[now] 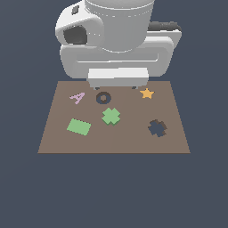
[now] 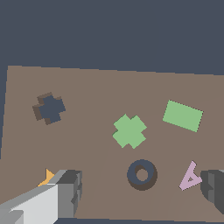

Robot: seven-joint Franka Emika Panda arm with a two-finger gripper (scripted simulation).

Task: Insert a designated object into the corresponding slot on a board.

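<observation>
Exterior view shows the brown board (image 1: 114,118) lying flat, with the light-green cross (image 1: 111,116) resting near its middle, apart from the dark navy cross-shaped slot (image 1: 157,128), which sits toward the exterior view's right. Around the cross lie a green rectangle (image 1: 79,127), a dark ring (image 1: 103,97), a pink letter A (image 1: 77,97) and an orange star (image 1: 147,93), none touching it. Wrist view shows the gripper (image 2: 144,192) released, its two fingers (image 2: 70,192) spread wide with the ring and the letter between them, holding nothing, near the ring but clear of the cross.
</observation>
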